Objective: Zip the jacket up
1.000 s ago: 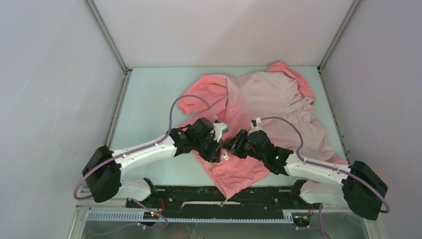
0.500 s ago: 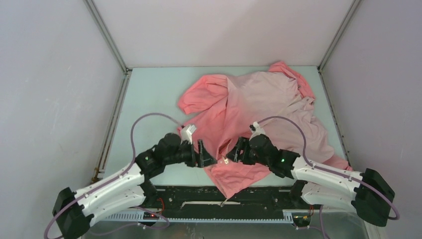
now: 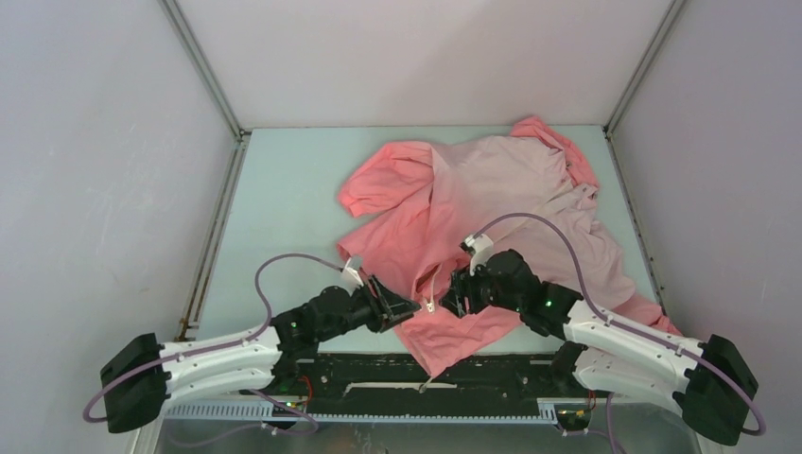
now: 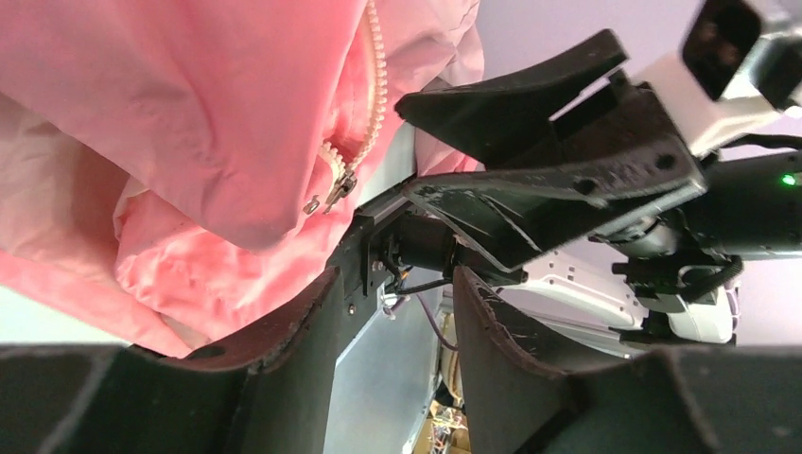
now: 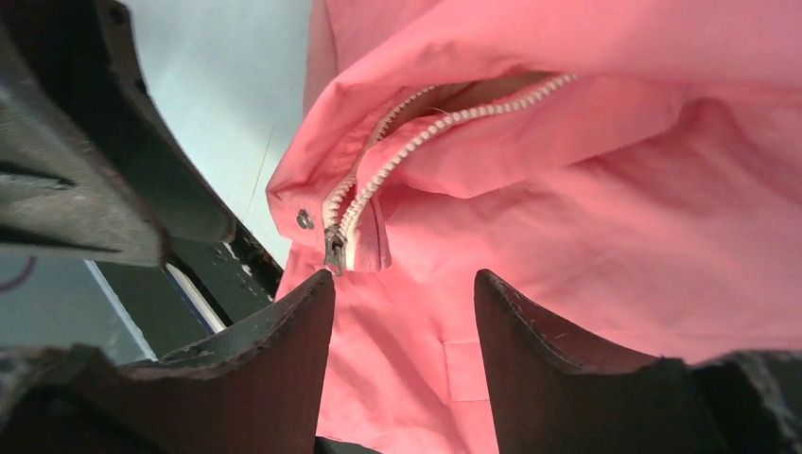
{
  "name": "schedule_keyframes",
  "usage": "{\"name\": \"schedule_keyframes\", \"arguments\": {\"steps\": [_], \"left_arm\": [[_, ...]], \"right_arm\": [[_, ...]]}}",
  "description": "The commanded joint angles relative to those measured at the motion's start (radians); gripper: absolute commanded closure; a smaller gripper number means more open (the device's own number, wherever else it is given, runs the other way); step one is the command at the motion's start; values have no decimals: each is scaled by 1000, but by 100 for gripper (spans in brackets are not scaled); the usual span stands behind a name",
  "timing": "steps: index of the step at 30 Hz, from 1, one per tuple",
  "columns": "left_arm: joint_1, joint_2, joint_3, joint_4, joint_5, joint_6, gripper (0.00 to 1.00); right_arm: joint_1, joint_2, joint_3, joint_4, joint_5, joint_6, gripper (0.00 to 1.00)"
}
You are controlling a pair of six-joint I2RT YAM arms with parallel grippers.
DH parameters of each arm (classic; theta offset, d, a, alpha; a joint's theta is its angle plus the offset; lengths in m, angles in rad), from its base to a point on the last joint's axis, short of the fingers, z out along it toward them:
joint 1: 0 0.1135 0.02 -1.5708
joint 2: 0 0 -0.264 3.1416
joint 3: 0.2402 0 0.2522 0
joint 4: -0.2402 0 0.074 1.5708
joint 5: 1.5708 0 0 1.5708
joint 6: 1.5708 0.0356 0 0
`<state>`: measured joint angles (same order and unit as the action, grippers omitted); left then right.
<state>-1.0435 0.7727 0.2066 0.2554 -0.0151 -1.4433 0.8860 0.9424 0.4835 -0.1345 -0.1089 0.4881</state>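
The jacket [image 3: 492, 189] lies spread on the table, coral pink at the left and near hem, pale pink toward the right. Its light zipper [image 5: 416, 142] ends in a metal slider [image 5: 333, 251] at the near hem, also seen in the left wrist view [image 4: 336, 187] and from above [image 3: 430, 305]. My left gripper [image 3: 395, 307] is open and empty, just left of the slider. My right gripper [image 3: 456, 291] is open and empty, just right of it, over the coral fabric. In the wrist views the left gripper [image 4: 392, 284] and right gripper [image 5: 402, 284] hold nothing.
The pale table surface [image 3: 284, 208] shows left of the jacket. The black base rail [image 3: 426, 374] runs along the near edge under the hem. Grey enclosure walls stand on three sides. The right gripper's fingers [image 4: 567, 170] face my left gripper closely.
My left arm has turned its gripper, which is now slightly higher and left of the slider. My right gripper has shifted slightly, staying by the slider.
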Motion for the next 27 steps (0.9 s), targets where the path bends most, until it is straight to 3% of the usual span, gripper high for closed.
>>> {"name": "schedule_keyframes", "arguments": {"steps": [1, 6, 10, 13, 16, 20, 27], "left_arm": [[-50, 59, 6, 126, -115, -73, 52], [-118, 6, -28, 38, -219, -208, 53], [-138, 58, -17, 62, -232, -258, 35], [-140, 171, 2, 134, -192, -290, 30], [-147, 238, 5, 176, -209, -300, 38], [-147, 280, -13, 210, -250, -325, 43], [-147, 322, -13, 242, -294, -340, 49]], "right_arm": [[-1, -50, 17, 77, -28, -224, 41], [-4, -104, 17, 85, -31, -269, 41], [-5, -130, 5, 79, -17, -294, 41], [-1, -162, -22, 114, -35, -324, 40], [33, -215, -81, 195, -88, -466, 39], [143, -321, -185, 303, -23, -707, 38], [196, -401, -234, 374, -37, -749, 43]]}}
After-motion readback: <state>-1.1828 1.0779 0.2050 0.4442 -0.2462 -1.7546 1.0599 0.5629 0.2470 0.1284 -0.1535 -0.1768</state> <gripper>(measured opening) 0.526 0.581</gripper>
